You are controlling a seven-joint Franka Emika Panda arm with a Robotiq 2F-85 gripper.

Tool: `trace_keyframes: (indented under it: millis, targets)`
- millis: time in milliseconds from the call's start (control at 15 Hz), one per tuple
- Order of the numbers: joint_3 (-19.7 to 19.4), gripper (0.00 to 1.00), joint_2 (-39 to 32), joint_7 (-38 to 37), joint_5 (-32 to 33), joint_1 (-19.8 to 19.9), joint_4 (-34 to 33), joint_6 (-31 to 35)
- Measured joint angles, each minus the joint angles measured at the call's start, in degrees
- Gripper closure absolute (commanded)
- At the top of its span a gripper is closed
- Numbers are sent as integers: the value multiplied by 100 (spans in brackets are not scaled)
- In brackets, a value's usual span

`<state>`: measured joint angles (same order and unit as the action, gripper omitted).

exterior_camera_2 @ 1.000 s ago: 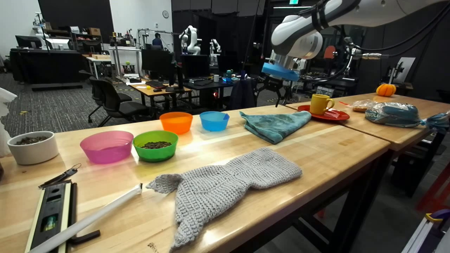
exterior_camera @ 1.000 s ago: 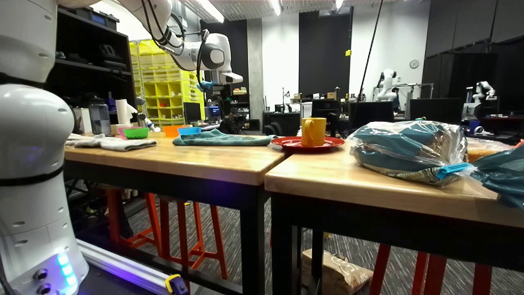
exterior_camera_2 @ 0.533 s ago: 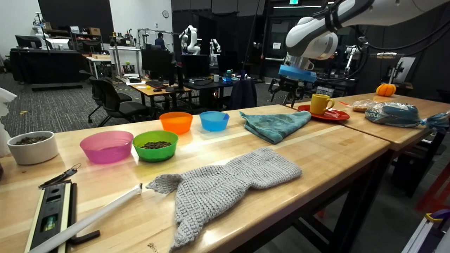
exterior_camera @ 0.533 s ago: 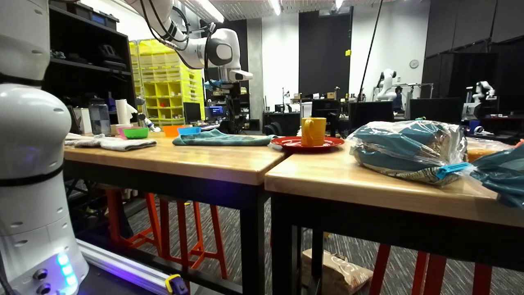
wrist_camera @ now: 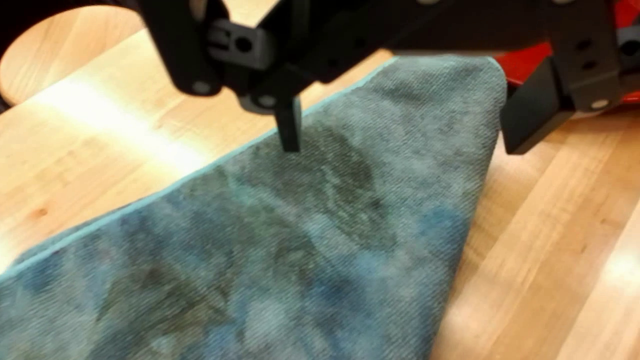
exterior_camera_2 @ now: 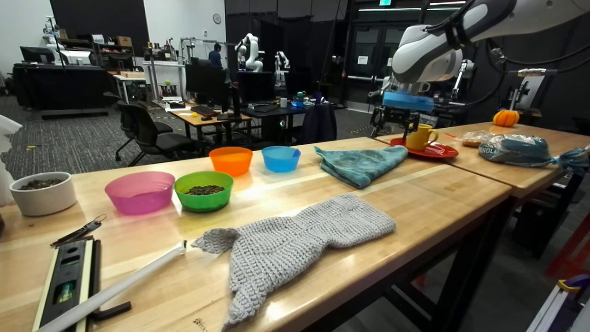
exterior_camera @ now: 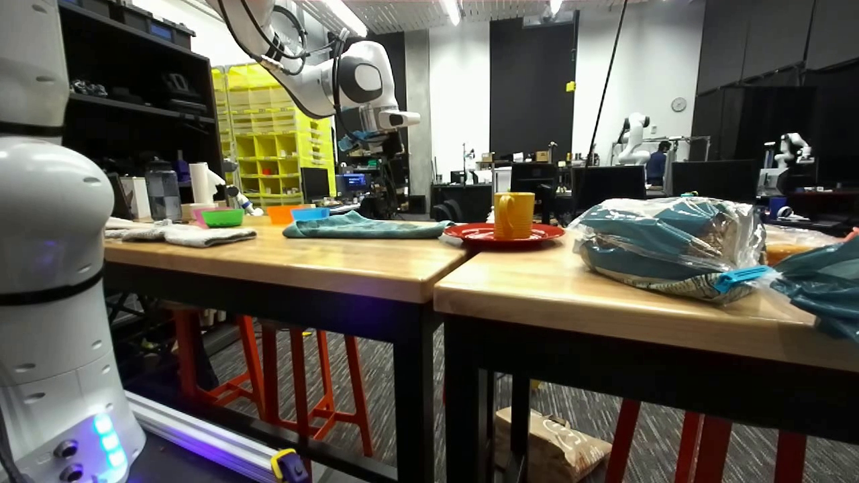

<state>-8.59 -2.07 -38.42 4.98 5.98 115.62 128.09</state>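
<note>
My gripper (wrist_camera: 408, 140) is open and holds nothing. Its black fingers stand wide apart above a folded teal cloth (wrist_camera: 320, 260) in the wrist view. The left fingertip shows over the cloth and the right one beside its edge. In an exterior view the gripper (exterior_camera_2: 390, 133) appears above the tabletop, overlapping the left edge of a yellow mug (exterior_camera_2: 417, 139). The mug stands upright on a red plate (exterior_camera_2: 447, 152). A small part of the plate (wrist_camera: 526, 64) shows in the wrist view. The cloth (exterior_camera: 376, 229) also lies left of the plate (exterior_camera: 463, 233) in an exterior view.
Orange (exterior_camera_2: 231, 162), blue (exterior_camera_2: 280, 160), pink (exterior_camera_2: 139, 196) and green (exterior_camera_2: 205, 203) bowls stand on the table. A grey knitted piece (exterior_camera_2: 304, 235) lies in front. A bagged loaf (exterior_camera: 664, 241) lies past the plate. A small pumpkin (exterior_camera_2: 505, 118) stands far back.
The arm and gripper have moved right in both exterior views, toward the mug's side. The gripper has stayed open in the exterior view. The objects on the tables have not moved.
</note>
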Motion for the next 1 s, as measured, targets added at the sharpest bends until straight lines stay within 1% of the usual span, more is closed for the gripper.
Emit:
trace_keyframes:
  millis: [200, 467, 1000]
  targets:
    - [-17, 0, 153, -163, 156, 90, 174, 20]
    - [-21, 0, 331, -167, 157, 155, 336, 20]
    - [-21, 0, 357, -165, 157, 155, 368, 20]
